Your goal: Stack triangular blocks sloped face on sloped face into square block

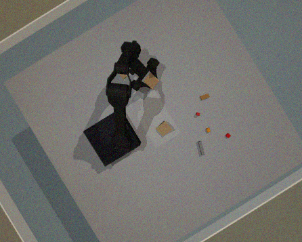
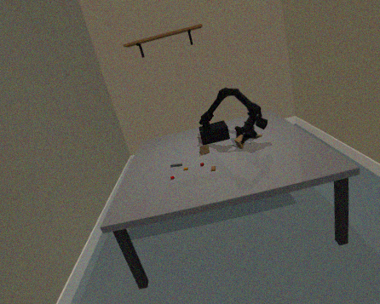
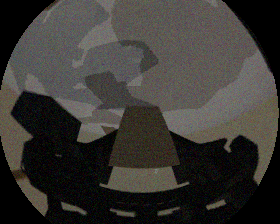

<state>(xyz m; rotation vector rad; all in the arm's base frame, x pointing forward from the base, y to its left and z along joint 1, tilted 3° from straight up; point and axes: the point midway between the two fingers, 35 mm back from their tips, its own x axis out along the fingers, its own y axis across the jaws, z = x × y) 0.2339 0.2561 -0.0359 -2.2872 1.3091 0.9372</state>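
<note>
The gripper (image 1: 148, 76) (image 2: 244, 135) (image 3: 143, 130) has one triangular block (image 1: 151, 81) (image 2: 239, 140) (image 3: 143, 142) pinched above the table (image 1: 193, 186) (image 2: 226, 183); its mate (image 1: 164, 129) (image 2: 204, 150) lies nearer the right of the black base (image 1: 98, 135) (image 2: 215, 133), seen from above. Best to turn slope to slope and match ends while high, then lower gently, releasing only once seated.

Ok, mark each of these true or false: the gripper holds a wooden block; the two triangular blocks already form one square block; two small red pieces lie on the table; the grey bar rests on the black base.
The gripper holds a wooden block. True.
The two triangular blocks already form one square block. False: the other block lies on the table, apart from the held one.
Two small red pieces lie on the table. True.
The grey bar rests on the black base. False: it lies on the table, away from the base.
</note>
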